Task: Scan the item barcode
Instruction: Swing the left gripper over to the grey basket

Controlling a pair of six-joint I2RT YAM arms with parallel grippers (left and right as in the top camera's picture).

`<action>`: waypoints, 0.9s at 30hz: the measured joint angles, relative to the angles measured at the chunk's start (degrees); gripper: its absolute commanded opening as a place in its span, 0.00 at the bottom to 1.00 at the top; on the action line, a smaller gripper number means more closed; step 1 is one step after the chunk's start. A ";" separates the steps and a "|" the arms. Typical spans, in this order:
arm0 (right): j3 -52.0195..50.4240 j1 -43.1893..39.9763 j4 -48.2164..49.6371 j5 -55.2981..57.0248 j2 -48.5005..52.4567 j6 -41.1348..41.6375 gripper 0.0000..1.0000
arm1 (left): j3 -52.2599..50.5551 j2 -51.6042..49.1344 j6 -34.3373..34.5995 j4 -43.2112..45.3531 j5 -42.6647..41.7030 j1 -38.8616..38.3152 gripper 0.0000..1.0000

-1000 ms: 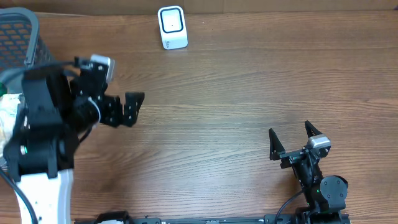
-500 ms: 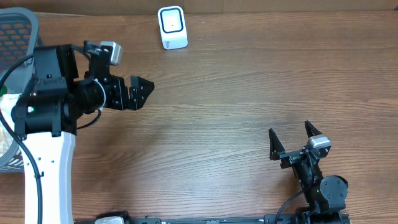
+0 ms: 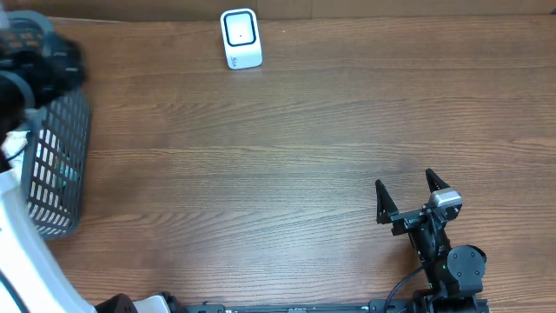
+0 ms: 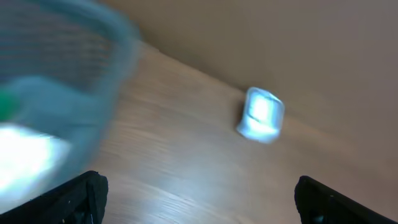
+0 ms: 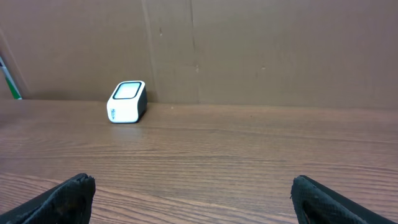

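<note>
Left jaws: set wide apart with nothing gripped; only two dark fingertips (image 4: 84, 194) are seen, at the lower corners of the left wrist view.
Right jaws: likewise spread wide and empty, near the front right of the counter (image 3: 287, 174); their tips are cut off by the lower edge of the right wrist view.
Left arm (image 3: 39, 61): shown as a dark, blurred mass at the upper left of the overhead view, over the far end of the basket (image 3: 56, 165); its jaws cannot be made out there.
Counts: two pairs of jaws, one scanner (image 3: 241, 38), one basket and one counter are counted.
Scanner: small and white, with a pale window. It stands at the far edge of the counter by the brown wall (image 5: 249, 43), well apart from both pairs of jaws.
Basket: dark mesh, placed at the left edge of the counter and cut off by the frame.
Item: a white shape (image 4: 25, 162) is seen inside the basket in the left wrist view, with a green patch (image 4: 6, 107) beside it. It is too blurred for it to be told what it is, or for any barcode to be told.
Hard to make out: the whole left wrist view is smeared.
Writing: small dark marks are seen on the scanner's front, too small to be read.
</note>
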State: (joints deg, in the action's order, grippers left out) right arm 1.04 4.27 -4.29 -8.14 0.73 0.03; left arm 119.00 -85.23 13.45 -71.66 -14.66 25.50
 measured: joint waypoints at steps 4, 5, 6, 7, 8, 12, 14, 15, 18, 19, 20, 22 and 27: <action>0.02 0.00 0.00 0.00 0.00 -0.04 1.00 | 0.26 -0.66 2.16 -1.20 6.49 8.24 1.00; 0.02 0.00 0.00 0.00 0.00 -0.02 1.00 | 0.26 -1.07 2.60 -1.68 8.17 10.29 1.00; 0.02 0.00 0.00 0.02 0.00 -0.04 1.00 | 0.26 -1.40 2.80 -2.23 9.60 11.91 1.00; 0.00 0.00 -0.02 0.00 0.00 -0.02 0.99 | 0.26 -1.88 2.89 -2.93 11.21 13.66 1.00; 0.02 0.00 0.02 0.00 0.00 0.00 1.00 | 0.24 -2.27 2.89 -3.41 12.55 14.91 1.00; 0.00 0.00 0.00 0.00 0.00 -0.02 1.00 | -2.34 -3.56 1.97 -3.37 16.11 20.52 1.00; 0.00 0.00 -0.02 0.00 0.00 -0.02 1.00 | -4.76 -4.09 0.57 -2.60 16.46 22.60 1.00; 0.02 0.00 0.02 0.02 0.00 -0.02 0.99 | -6.03 -4.50 -0.39 -2.05 16.41 23.50 1.00; 0.02 0.00 -0.02 0.00 0.00 0.00 1.00 | -10.40 -6.38 -4.37 0.52 16.13 25.31 1.00; 0.00 0.00 0.00 0.02 0.00 -0.07 0.99 | -11.63 -7.17 -5.77 1.40 15.96 25.59 1.00; 0.00 0.00 -0.02 0.00 0.00 -0.02 0.99 | -12.87 -8.07 -7.32 2.29 15.82 25.68 1.00; 0.02 0.00 0.00 0.00 0.00 -0.04 1.00 | -14.38 -9.99 -10.25 3.54 15.04 25.66 1.00; 0.02 0.00 0.00 0.00 0.00 -0.02 1.00 | -15.17 -16.28 -18.67 7.34 10.38 25.66 1.00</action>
State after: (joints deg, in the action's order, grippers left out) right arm 1.06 4.27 -4.29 -8.14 0.73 0.01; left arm 103.83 -101.51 -5.21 -64.31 -4.27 51.16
